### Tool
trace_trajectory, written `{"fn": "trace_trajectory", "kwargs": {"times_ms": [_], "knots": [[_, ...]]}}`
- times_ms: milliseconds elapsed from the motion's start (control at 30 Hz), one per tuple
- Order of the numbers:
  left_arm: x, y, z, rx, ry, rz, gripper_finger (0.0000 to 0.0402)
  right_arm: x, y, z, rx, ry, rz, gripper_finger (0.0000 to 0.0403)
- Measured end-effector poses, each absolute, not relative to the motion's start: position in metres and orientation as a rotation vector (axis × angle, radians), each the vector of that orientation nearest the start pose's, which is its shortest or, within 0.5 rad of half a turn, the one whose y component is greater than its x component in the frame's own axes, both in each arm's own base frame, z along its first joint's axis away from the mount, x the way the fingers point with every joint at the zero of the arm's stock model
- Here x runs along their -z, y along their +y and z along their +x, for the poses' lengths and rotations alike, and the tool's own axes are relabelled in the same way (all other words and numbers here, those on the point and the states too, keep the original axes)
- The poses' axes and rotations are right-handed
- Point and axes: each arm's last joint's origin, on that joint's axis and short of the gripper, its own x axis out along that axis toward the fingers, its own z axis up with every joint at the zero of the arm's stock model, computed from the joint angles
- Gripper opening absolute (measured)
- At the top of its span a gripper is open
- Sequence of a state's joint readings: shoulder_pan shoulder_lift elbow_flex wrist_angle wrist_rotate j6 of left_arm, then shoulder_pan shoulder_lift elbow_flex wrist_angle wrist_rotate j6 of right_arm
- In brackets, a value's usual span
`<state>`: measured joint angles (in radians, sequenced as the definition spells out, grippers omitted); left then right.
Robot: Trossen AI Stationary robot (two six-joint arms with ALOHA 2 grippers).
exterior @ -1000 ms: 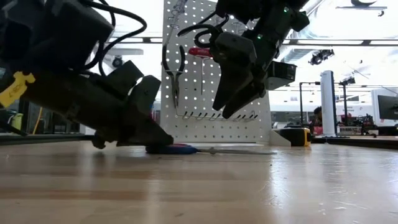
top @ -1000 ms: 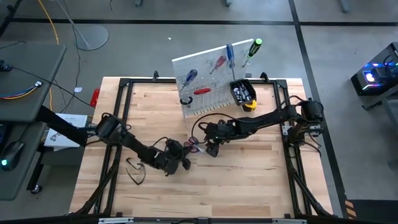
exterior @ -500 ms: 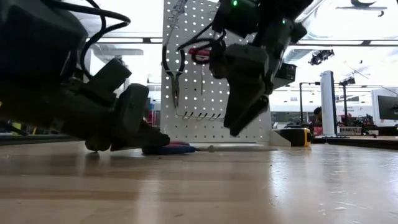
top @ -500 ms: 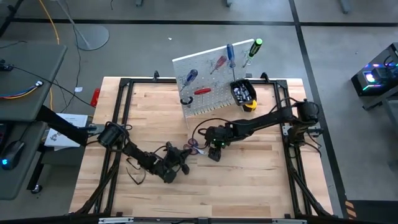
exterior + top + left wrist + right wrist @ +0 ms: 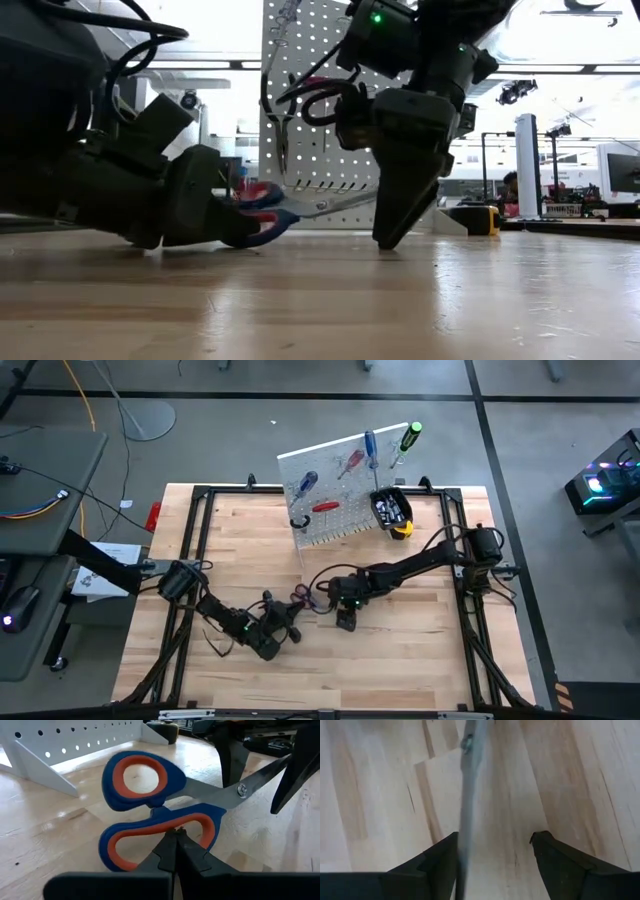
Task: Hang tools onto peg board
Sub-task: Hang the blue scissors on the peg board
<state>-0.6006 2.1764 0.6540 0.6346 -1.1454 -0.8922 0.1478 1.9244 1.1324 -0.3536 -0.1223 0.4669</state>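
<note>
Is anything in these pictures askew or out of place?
Nothing is damaged or spilled. The blue and orange scissors are tilted off the wooden table, pinched by the left gripper, blades between the open right gripper.

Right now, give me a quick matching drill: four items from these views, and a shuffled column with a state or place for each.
Items:
1. scissors
2. left gripper
3. right gripper
4. tape measure

States or places:
A. open, fingers either side of the blades
B. on the table beside the peg board, yellow
C. blue and orange handles, held just above the table
D. shut on a handle loop

Pairs: 1-C, 2-D, 3-A, 4-B
</note>
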Motion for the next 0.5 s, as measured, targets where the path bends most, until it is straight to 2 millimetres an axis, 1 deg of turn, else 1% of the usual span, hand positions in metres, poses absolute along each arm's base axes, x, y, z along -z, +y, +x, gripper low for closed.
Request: {"fn": "trace_trajectory", "kwargs": {"times_ms": [133,400,500], "knots": [[-0.016,-0.143,0.256,-0.688,0.313,-0.141,0.0000,-0.131,0.058,0.364,0.038,1.153,0.430,0.0233],[-0.017,-0.144,0.259,-0.689,0.309,-0.142,0.0000,-0.135,0.048,0.373,0.034,1.074,0.517,0.0195],[-0.017,-0.144,0.259,-0.688,0.309,-0.139,0.0000,-0.138,0.046,0.376,0.042,1.060,0.543,0.0167]]}}
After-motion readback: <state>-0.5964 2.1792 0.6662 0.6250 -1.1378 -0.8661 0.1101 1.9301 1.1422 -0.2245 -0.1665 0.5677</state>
